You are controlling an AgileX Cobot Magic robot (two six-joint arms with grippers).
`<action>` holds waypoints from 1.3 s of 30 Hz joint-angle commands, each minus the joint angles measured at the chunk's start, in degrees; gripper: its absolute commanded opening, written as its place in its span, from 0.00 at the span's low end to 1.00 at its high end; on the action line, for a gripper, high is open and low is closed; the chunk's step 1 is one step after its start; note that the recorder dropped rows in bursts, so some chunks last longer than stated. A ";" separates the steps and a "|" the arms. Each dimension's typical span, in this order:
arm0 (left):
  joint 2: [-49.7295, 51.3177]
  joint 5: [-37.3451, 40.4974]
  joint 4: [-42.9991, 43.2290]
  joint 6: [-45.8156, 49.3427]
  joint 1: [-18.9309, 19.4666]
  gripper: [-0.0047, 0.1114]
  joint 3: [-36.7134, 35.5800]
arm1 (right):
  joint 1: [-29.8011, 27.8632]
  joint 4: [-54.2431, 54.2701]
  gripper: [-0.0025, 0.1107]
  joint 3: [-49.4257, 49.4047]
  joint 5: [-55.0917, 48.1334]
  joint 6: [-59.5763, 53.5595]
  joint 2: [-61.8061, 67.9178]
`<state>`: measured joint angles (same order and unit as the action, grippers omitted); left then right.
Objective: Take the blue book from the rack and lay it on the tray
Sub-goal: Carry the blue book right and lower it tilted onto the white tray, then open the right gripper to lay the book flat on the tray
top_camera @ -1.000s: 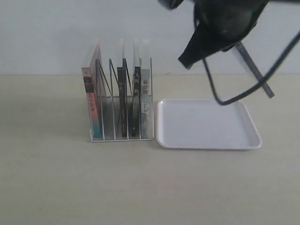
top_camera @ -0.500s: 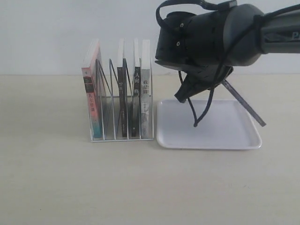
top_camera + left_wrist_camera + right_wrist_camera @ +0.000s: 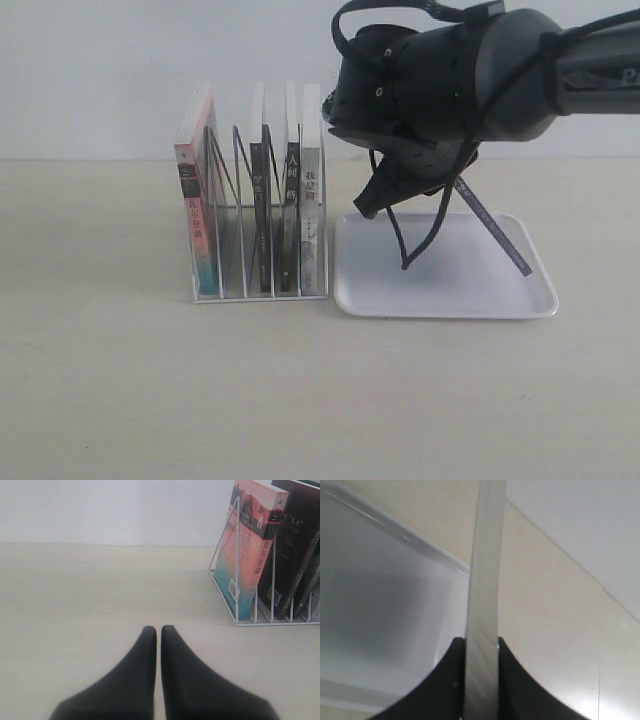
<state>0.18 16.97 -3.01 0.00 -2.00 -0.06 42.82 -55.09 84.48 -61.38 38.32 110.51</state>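
Observation:
My right gripper (image 3: pixel 462 188) is shut on the blue book (image 3: pixel 496 232). I see the book edge-on, as a thin dark strip slanting down to the right over the white tray (image 3: pixel 400 290). Its lower end hangs close above the tray's right part. In the right wrist view the book's pale page edge (image 3: pixel 485 580) runs out between the two black fingers of the right gripper (image 3: pixel 481 642), with the tray (image 3: pixel 385 605) beside it. The wire rack (image 3: pixel 243 215) stands just left of the tray. My left gripper (image 3: pixel 158 629) is shut on nothing, low over the bare table.
The rack (image 3: pixel 235 622) holds a pink-and-teal-spined book (image 3: pixel 195 220) in its leftmost slot and dark-spined books (image 3: pixel 290 215) in the slots to the right. The bulky black right arm (image 3: pixel 450 80) and its hanging cables (image 3: pixel 405 250) loom over the tray's back half.
The right arm has come down and shifted left with the book. The book's lower end now hangs over the tray. The rack and the left gripper have not moved.

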 commanded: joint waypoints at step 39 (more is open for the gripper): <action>-0.18 -0.46 -0.22 0.00 0.11 0.08 0.06 | -1.72 4.10 0.50 0.18 4.24 1.26 -14.17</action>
<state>0.18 16.97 -3.01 0.00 -2.00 -0.06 40.87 -50.51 84.48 -57.45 38.60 100.17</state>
